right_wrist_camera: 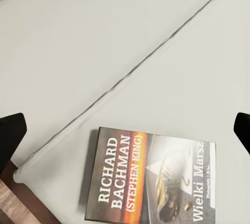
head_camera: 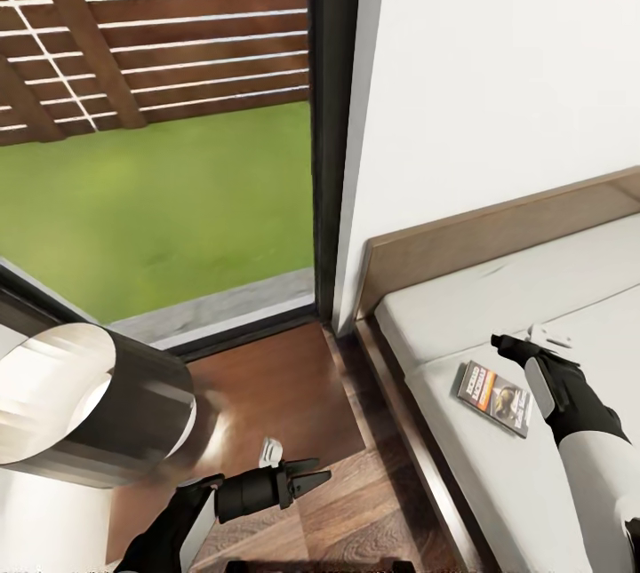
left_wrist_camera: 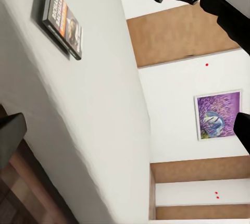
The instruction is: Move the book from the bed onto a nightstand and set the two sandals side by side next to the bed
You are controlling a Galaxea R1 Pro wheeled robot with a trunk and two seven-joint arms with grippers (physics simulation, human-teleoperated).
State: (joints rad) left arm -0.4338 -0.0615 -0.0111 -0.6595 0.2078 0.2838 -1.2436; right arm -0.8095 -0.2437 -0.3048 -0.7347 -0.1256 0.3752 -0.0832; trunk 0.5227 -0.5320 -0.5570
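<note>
A: Since the book [head_camera: 494,397] is lying flat on the bed [head_camera: 498,289] near the edge that faces the floor, which arm is better placed?

B: The right gripper [head_camera: 533,344] is favoured. It is held over the mattress just beside the book, on the headboard side of it. The left gripper [head_camera: 307,477] is parked low over the wood floor [head_camera: 293,395], well apart from the book, with the bed frame between them.

A: State of the fingers?

B: On the right, the two tips are seen at opposite edges of the right wrist view, so they are judged spread wide, nothing held. On the left, the fingers [head_camera: 313,466] are seen apart in the head view, also empty.

A: How is the book oriented?

B: Its long axis is seen running roughly along the line between the two right tips, cover up, title readable. The book sits off the centre of the span, toward the near side of the wrist view, partly cut off.

A: So what is needed?

B: A short shift toward the book is judged necessary. A turn of the wrist is probably needed too, so the short side is spanned. The book is thin and flat, so a slip is likely.
</note>
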